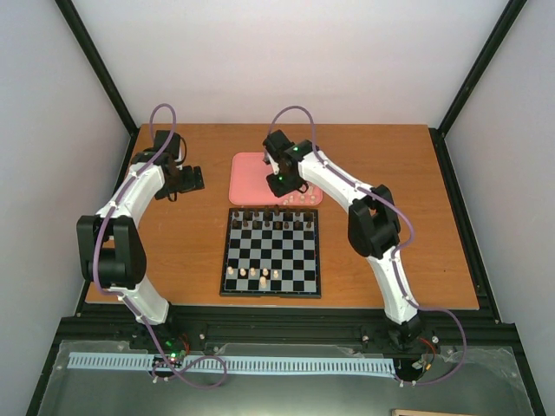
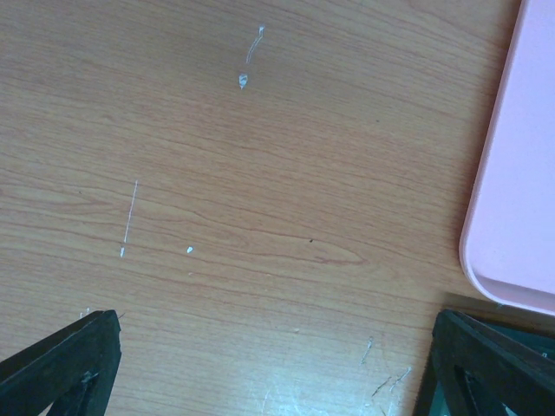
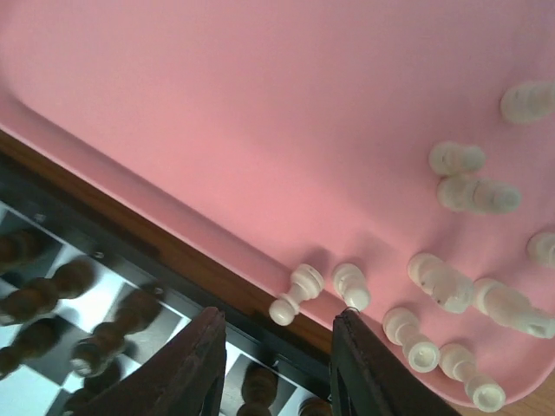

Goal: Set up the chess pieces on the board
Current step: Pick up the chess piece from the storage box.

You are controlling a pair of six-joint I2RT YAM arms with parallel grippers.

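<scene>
The right gripper [image 3: 279, 322], jaws partly apart and empty at lower centre, may catch both close-set chess pieces [image 3: 297, 291] at the rim of the pink tray [image 3: 217, 113] and tip one off.

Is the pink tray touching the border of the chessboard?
Apart. The right wrist view shows a strip of bare wooden table between the edge of the pink tray and the black border of the board.
</scene>
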